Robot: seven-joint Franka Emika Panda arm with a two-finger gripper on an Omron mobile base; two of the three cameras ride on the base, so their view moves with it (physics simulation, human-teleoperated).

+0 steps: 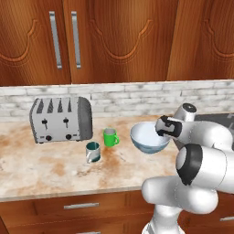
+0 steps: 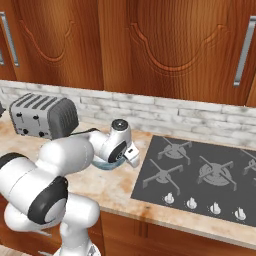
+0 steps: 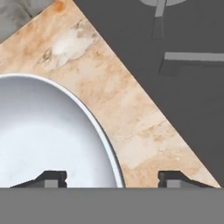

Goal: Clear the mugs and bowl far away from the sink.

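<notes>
Where bowl point(image 1: 147, 138) rests, marble counter point(image 1: 45, 162) (cooktop point(image 2: 200, 172) beside)

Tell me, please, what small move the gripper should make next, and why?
Probably lower a little and close on the bowl wall. The open gripper already straddles the rim, one fingertip over the bowl's inside and the other over the counter beside the stove.

The arm is bending forward and low, its wrist turning downward; the gripper point(image 3: 112, 179) is pointing down with its fingertips point(image 3: 52, 178) spread wide, apparently gripping nothing
</notes>
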